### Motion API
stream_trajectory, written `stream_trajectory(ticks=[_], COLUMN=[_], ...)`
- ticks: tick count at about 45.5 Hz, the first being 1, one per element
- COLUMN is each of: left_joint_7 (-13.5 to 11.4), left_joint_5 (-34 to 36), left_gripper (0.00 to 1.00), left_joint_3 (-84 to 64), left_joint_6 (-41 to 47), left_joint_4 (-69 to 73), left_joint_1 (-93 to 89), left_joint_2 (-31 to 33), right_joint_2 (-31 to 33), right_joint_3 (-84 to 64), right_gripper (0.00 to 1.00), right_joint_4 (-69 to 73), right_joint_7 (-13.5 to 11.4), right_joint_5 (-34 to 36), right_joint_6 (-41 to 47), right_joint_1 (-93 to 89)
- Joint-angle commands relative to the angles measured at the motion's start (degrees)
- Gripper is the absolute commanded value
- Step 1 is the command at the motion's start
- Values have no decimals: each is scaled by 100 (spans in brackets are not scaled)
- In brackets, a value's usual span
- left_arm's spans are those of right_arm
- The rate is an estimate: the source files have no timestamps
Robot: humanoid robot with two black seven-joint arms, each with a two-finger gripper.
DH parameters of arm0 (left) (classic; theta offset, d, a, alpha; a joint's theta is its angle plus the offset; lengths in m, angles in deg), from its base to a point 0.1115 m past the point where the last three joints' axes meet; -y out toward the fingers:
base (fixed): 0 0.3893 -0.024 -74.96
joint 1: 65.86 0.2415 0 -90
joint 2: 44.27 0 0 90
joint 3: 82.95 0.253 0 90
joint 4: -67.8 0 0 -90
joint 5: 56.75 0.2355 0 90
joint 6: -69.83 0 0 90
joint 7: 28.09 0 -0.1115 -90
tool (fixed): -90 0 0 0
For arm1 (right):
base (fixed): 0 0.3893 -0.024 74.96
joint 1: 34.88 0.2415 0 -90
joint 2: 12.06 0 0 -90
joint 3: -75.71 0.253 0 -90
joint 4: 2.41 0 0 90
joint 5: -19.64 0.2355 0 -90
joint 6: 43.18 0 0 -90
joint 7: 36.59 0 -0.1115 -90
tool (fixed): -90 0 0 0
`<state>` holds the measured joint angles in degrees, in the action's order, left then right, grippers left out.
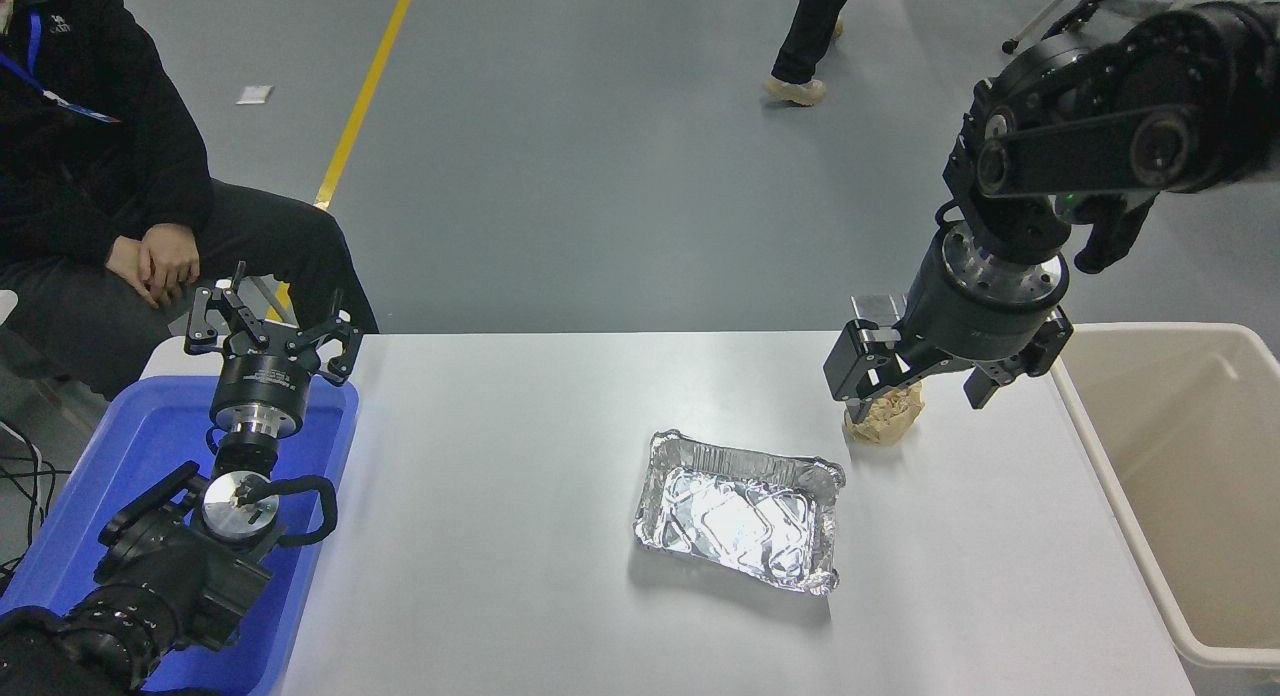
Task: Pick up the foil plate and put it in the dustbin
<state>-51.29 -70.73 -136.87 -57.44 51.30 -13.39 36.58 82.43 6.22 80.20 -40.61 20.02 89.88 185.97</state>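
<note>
The foil plate is seen lying flat on the white table, near the middle, with its open side up. Nothing is touching it. The right gripper is held above the table, up and to the right of the plate and apart from it. Its jaws are spread open and nothing is held in them. A small tan paper wad is seen on the table just under this gripper, partly hidden by it; whether it is touched cannot be told. The dustbin is placed at the right end of the table, and only bare walls are seen inside it. The left gripper is parked at the lower left, over a blue bin, with its fingers spread open and nothing held. A person in dark clothes is seated at the far left, with hands folded. Another person's leg and shoe are seen on the grey floor at the top.
</note>
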Motion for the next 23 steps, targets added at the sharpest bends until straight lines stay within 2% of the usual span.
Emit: stream_trajectory(ticks=[1,23], left_joint_7=[0,0], left_joint_5=[0,0], left_gripper=[99,99], left_joint_3=[-22,-22], left_joint_6=[0,0], left_joint_4=[-3,-3], left_joint_1=[0,0], left_joint_2=[1,1], right_joint_2=[-1,-36], right_joint_3=[6,252], right_gripper=[100,100], right_joint_4=[-25,-236], right_joint_7=[6,15], right_joint_5=[6,6], right_joint_6=[-26,-35], right_joint_1=[10,-122])
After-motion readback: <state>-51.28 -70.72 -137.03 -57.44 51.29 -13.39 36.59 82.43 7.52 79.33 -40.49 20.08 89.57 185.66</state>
